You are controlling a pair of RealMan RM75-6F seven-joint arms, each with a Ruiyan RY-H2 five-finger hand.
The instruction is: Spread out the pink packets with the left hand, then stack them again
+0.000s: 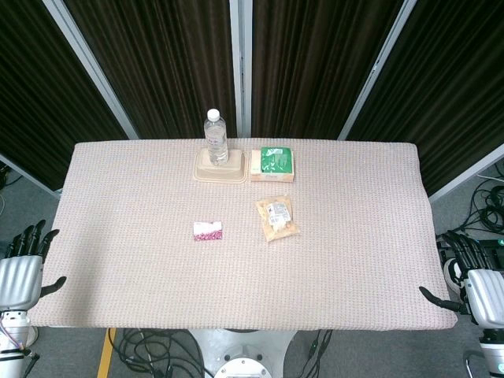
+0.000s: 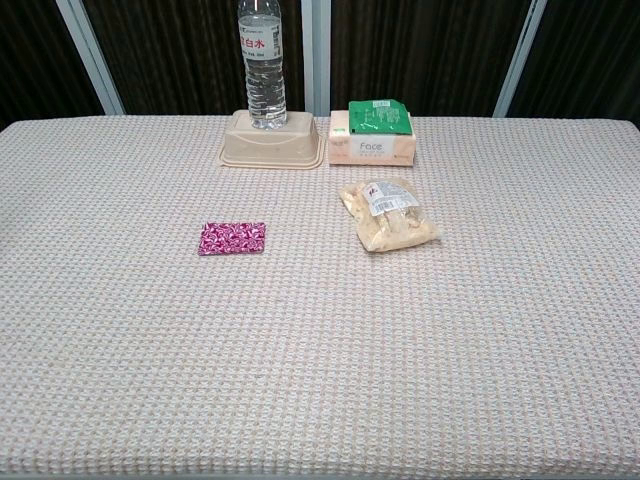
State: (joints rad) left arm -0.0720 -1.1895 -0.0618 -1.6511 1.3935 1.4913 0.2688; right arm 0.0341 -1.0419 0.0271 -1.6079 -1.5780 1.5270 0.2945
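Overhead head view, lower chest view

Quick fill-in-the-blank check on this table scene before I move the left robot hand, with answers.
1. The water bottle stands on an upturned beige ____.
2. The green sachet lies on top of the ____ box.
3. The pink packets lie to the ____ of the snack bag in both views.
4. Both robot hands, left and right, hold ____.

Answers: container; tissue; left; nothing

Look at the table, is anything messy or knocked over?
Nothing looks spilled or broken. The water bottle stands upright on the upside-down beige container, which is a bit unusual. The snack bag lies a little crooked. The pink packets sit in a neat pile.
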